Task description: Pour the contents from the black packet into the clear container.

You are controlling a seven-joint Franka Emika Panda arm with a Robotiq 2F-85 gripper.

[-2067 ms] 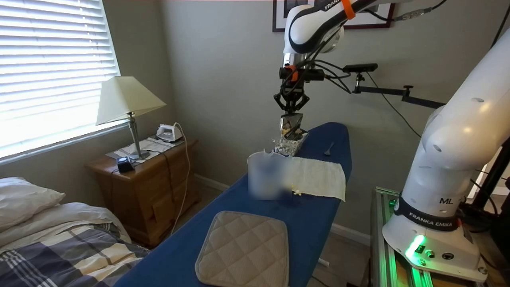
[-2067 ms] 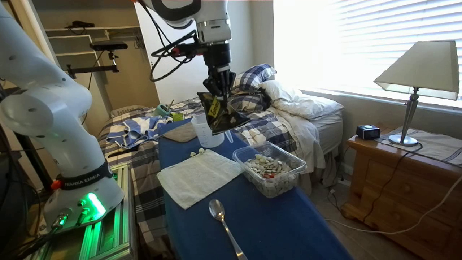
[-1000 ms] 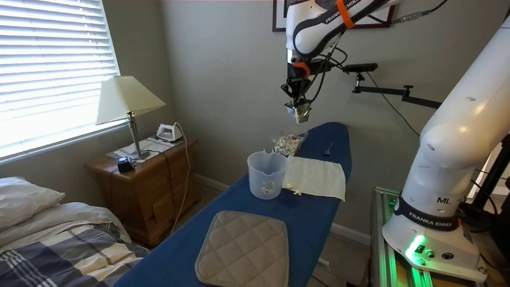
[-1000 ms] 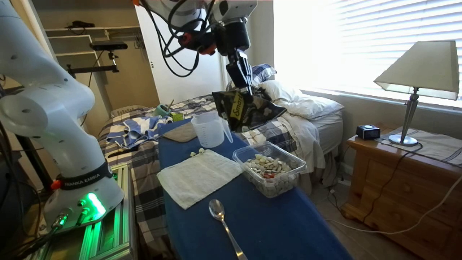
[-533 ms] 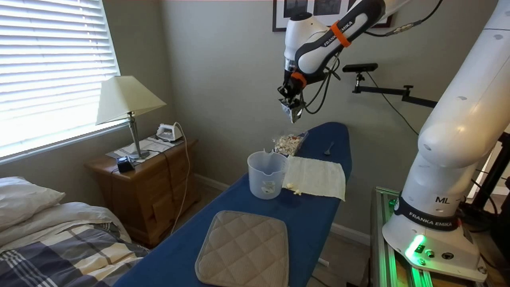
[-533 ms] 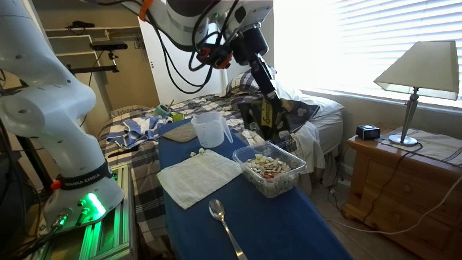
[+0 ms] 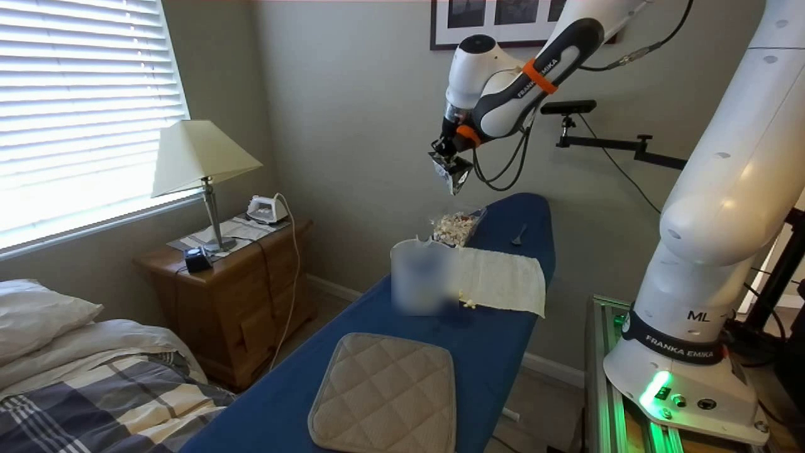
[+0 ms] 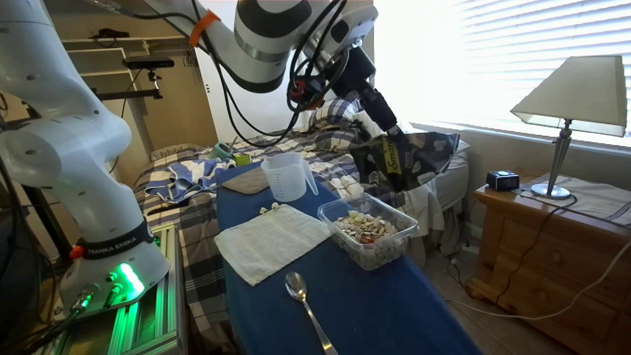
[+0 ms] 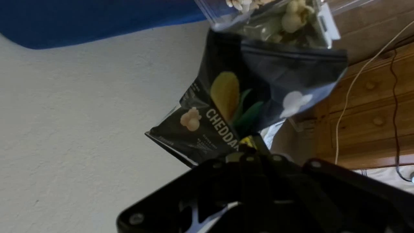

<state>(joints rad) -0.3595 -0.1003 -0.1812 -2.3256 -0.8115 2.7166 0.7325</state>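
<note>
Far L of my jaws, in an exterior view, a blue-&-white towel (image 8: 192, 180) lies crumpled on the plaid bed (image 8: 204, 276). Closer in, lower than me & well apart, a quilted pad (image 8: 246, 182) lies on the blue board (image 8: 355, 305), partly behind the clear cup (image 8: 283, 177). Cup stands upright, L of & below my jaws, handle on my side; can't make out what's in it.

Below-L of my jaws: white cloth (image 8: 271, 244), spread out, w/ a few pale bits (image 8: 268, 209) at its edge near the cup; then a spoon (image 8: 296, 286), bowl end toward the cloth.

Under my jaws & a bit L, just beside the cloth: clear tub (image 8: 356, 248), pale pcs & a red bit inside. Cup or tub, can't tell which is the task's container.

My gripper (image 8: 396, 132) is up in the air, slanting down, jaws clamped on the black packet (image 8: 419, 160). Packet hangs at my fingertips, spreading to either side, yellow label w/ "Smart" just under them. It's apart from cup & tub, nearer the tub; can't tell if it's dead over it. Wrist view: packet sticks out ahead of my fingers, "CHEDDAR" almost fully readable, far edge overlapping the tub. Can't tell if its mouth is open.

R of my jaws, lower: wooden nightstand (image 8: 542, 246) w/ small clock (image 8: 503, 181) & lamp (image 8: 569, 103).
</note>
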